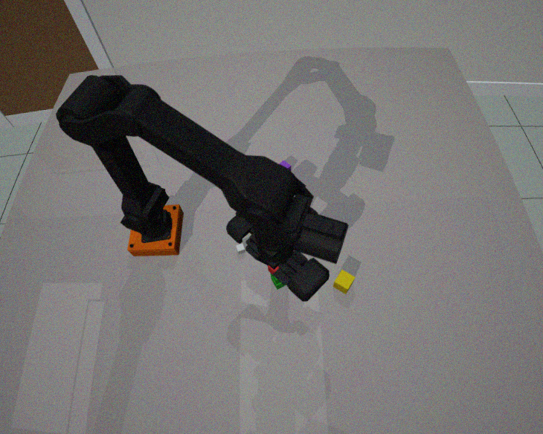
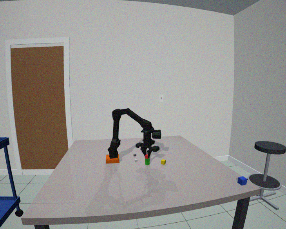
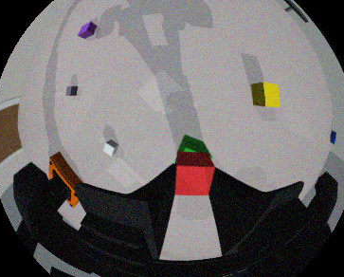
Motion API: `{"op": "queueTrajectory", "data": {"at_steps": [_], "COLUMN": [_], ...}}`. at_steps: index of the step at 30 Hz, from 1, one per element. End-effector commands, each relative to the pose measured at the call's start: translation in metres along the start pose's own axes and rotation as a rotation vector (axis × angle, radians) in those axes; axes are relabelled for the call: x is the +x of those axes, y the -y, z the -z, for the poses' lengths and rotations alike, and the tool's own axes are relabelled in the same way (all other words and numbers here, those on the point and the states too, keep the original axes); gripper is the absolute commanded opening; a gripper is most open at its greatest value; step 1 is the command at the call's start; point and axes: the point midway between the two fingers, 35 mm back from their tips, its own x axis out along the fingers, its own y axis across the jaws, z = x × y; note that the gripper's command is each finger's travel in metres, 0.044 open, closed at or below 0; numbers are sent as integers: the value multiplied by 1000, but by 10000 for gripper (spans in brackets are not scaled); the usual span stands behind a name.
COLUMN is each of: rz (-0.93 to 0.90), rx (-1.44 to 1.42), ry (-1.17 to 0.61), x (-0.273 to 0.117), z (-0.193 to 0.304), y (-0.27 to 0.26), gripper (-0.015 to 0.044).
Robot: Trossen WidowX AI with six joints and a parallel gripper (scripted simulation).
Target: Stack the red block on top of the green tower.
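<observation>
Gripper [image 3: 194, 207] clamped on red block [image 3: 194, 179], fingers on two opposite side faces. We see the block directly above green tower [image 2: 147, 161], touching or nearly so; contact can't be confirmed. We judge it small, rigid, light, flat-faced w/ smooth sides: side-face hold suits. Tower narrow, so prob. easily toppled. Yellow cube [image 3: 266, 95] lies apart.

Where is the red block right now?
In the exterior view, the red block sits in the gripper directly atop the green tower, left of the yellow block.
</observation>
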Motion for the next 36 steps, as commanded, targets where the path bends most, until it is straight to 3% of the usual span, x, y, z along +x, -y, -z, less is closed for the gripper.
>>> {"op": "queueTrajectory", "data": {"at_steps": [1, 17, 36], "rz": [0, 0, 0], "rx": [0, 0, 0], "ry": [0, 0, 0], "x": [0, 0, 0], "z": [0, 0, 0], "y": [0, 0, 0], "gripper": [26, 440, 440]}}
